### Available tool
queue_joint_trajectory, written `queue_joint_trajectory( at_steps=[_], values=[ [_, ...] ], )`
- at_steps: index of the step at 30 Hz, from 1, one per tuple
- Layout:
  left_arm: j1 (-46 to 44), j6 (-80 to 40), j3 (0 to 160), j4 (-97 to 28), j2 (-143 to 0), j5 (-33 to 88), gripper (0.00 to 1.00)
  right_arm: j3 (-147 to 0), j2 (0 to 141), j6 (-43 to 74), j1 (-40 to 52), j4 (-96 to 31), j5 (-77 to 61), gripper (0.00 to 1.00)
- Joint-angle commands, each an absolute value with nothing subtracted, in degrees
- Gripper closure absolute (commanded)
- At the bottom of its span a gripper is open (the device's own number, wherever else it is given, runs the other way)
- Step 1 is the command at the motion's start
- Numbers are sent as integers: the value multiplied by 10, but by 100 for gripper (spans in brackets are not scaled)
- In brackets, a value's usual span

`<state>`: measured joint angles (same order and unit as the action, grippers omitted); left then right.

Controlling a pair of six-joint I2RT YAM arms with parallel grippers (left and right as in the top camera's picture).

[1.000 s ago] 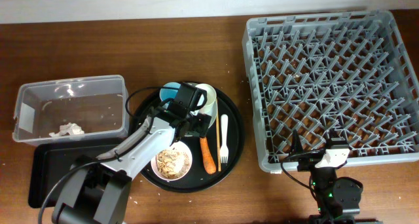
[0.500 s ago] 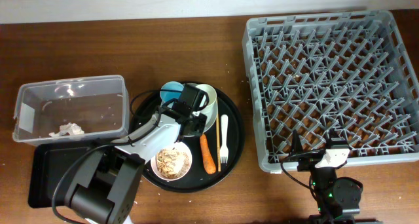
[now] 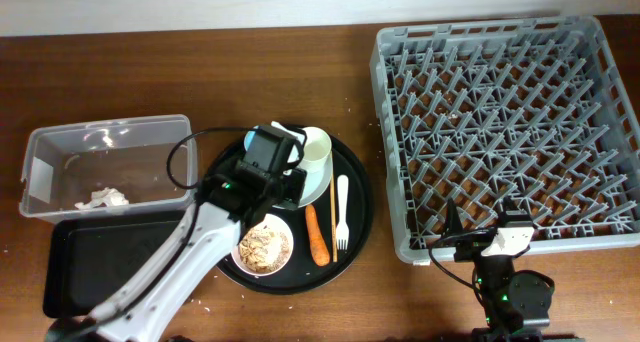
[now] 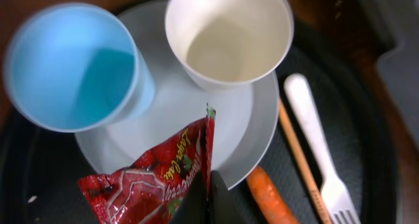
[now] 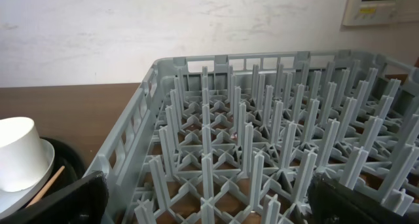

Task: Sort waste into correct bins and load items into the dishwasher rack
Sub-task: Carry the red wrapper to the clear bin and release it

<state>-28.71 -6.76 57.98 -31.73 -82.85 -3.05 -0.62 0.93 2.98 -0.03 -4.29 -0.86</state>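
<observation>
Left of the round black tray (image 3: pixel 362 197), the clear tub (image 3: pixel 30 177) holds the tissue (image 3: pixel 103 196); over that tray the left gripper (image 4: pixel 208 199) is clamped on the red wrapper (image 4: pixel 154 185) at the plate (image 4: pixel 177 116) edge, near the blue cup (image 4: pixel 72 67) and cream cup (image 4: pixel 226 34); the carrot (image 3: pixel 318 237) and fork (image 3: pixel 342 217) lie on the tray's right part; right of the tray, the right gripper (image 5: pixel 209 201) gapes empty at the rack (image 3: pixel 500 122).

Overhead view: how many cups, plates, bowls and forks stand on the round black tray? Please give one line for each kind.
Cups: 2, the light blue cup and the cream cup
Plates: 1, the pale plate
Bowls: 1, the small bowl
Forks: 1, the white fork
Total: 5
</observation>
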Motion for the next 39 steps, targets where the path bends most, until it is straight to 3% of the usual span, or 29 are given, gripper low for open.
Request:
queue_joint_trajectory(
  at_steps=[1, 6, 8, 14, 17, 24, 25, 27, 30, 34, 35, 36, 37, 39],
  values=[
    [-287, -68, 578, -335, -730, -89, 100, -3, 5, 31, -4, -46, -3, 1],
    [-287, 12, 578, -343, -621, -346, 100, -3, 5, 31, -4, -45, -3, 1],
    [-247, 13, 578, -339, -640, -371, 100, -3, 5, 31, -4, -46, -3, 1],
    [3, 14, 578, -234, -782, -175, 100, -3, 5, 31, -4, -46, -3, 1],
    [81, 17, 578, -183, -859, -67, 100, -3, 5, 31, -4, -46, -3, 1],
    [107, 17, 578, -168, -951, -36, 98, -3, 5, 31, -4, -46, -3, 1],
    [107, 18, 578, -176, -951, -36, 76, -3, 5, 31, -4, -46, -3, 1],
    [107, 18, 578, -176, -951, -16, 48, -3, 5, 31, -4, -45, -3, 2],
    [107, 18, 579, -177, -938, 24, 40, -3, 5, 31, -4, -46, -3, 1],
    [107, -25, 582, -211, -759, 182, 39, -3, 5, 31, -4, -46, -3, 1],
    [105, -54, 582, -234, -709, 222, 39, -3, 5, 31, -4, -46, -3, 1],
    [98, -77, 582, -282, -660, 274, 48, -3, 5, 31, -4, -46, -3, 1],
    [67, -83, 582, -369, -599, 310, 48, -3, 5, 31, -4, -46, -3, 1],
    [27, -81, 582, -452, -558, 299, 20, -3, 5, 31, -4, -46, -3, 1]
  ],
)
